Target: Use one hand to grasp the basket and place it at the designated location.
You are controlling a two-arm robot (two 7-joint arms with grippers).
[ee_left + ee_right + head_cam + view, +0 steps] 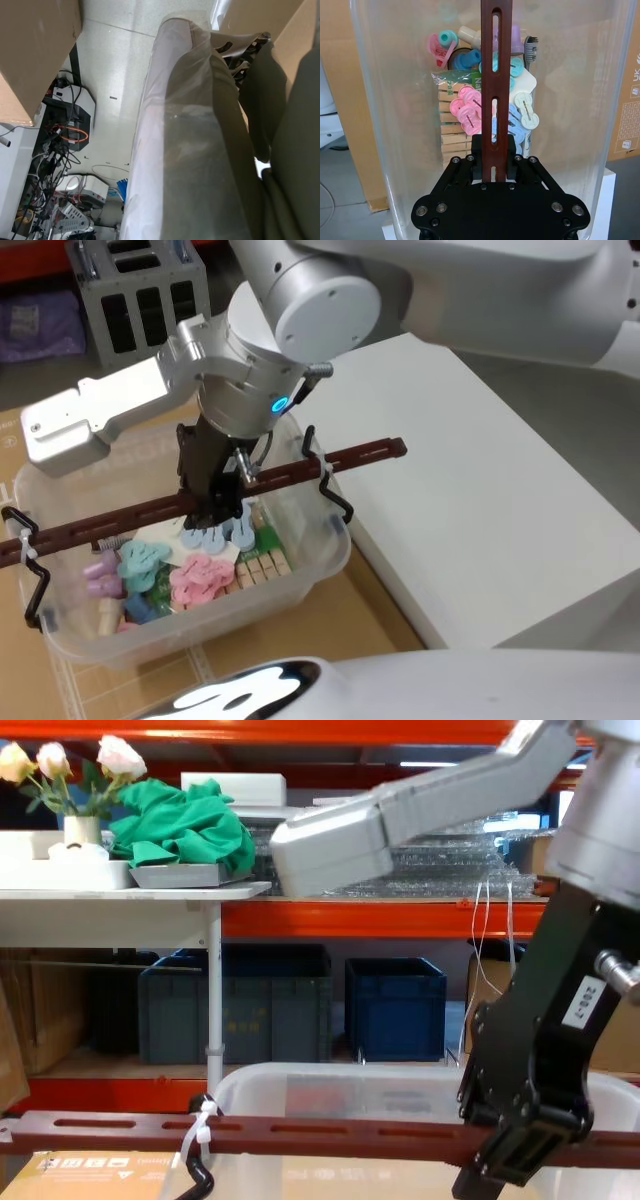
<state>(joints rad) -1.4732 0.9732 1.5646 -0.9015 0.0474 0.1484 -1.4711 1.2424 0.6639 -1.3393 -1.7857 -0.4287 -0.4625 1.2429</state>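
Right claw (494,152) clenched on the handle (496,75) at mid-length, likely so the basket (295,580) lifts level.

This looks like a warehouse or stockroom used as a robot test bay. Behind the right gripper (515,1145) runs orange steel racking (330,917), with dark blue crates (395,1005) low down and what may be bubble wrap (450,870) on the shelf above. Farther to its left, a white table (120,898) bears a green cloth (185,825) and flowers (60,760). A cardboard box (90,1175) sits low on that side. The left wrist view shows tangled cables and electronics (62,131) on a bare floor (117,60).
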